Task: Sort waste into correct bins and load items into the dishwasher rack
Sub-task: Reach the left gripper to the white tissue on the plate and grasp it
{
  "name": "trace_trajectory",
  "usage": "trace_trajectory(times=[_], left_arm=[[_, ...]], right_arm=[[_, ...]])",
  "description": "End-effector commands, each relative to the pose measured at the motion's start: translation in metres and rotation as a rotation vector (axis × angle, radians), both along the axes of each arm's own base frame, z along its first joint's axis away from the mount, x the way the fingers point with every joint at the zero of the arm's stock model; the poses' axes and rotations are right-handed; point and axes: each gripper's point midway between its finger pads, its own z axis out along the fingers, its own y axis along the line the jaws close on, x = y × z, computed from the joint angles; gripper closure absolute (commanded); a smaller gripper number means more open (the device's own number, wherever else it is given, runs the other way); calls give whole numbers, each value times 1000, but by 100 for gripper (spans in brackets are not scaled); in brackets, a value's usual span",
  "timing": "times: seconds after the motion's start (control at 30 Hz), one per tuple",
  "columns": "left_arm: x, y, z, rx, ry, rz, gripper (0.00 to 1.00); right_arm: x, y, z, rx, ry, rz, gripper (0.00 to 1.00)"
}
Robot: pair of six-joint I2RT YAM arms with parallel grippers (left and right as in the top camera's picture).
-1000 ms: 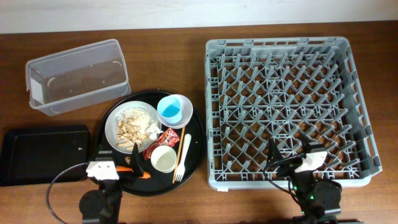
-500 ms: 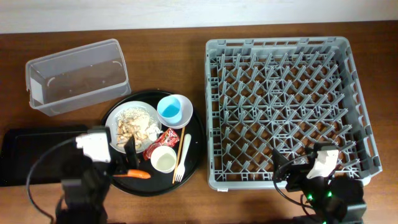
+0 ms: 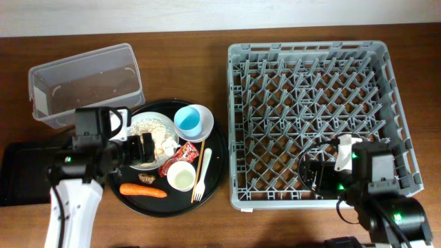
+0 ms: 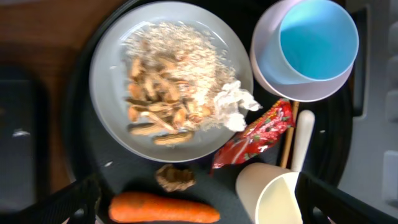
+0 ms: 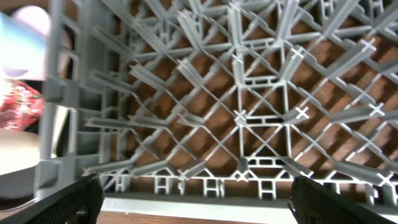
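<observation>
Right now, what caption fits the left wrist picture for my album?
Grey plate of crumbly scraps with blue cup, red wrapper, carrot and white cup on the round black tray.

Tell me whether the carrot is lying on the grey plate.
No, the carrot lies on the round black tray, off the plate, near the brown morsel.

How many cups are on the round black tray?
3. A blue cup sits nested in a white cup at the far side of the tray. A second white cup stands nearer, beside the wrapper. The nest may hide more.
</observation>
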Motion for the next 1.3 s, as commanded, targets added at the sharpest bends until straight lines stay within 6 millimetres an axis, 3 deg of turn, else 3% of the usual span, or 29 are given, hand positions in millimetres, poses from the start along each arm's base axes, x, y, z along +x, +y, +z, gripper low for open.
trace_trajectory(times=[0.0,0.13,0.27,0.57,0.93,1.17,1.27], left_arm=[[13,-22,-8,-112,27,-59,1],[22,-24,-32,-130,94,-62,2],[33,-25,-56,-132,142,-64,24],[49,-54,-97,-72,190,-154,28],[45,-51,-126,-35,270,-151,43],[45,-51,-128,-35,275,-151,75],[44,-51,-130,-35,280,-151,80]], right_arm=[[3,-5,-1,-32,23,-21,1],[4,-5,-6,-35,51,-20,1],[4,-5,-7,-36,57,-20,1],[4,-5,-7,-35,59,-20,1],[4,-5,-7,-36,61,-20,1],[3,-5,-8,-36,61,-20,1],[3,-5,-8,-36,62,-20,1]])
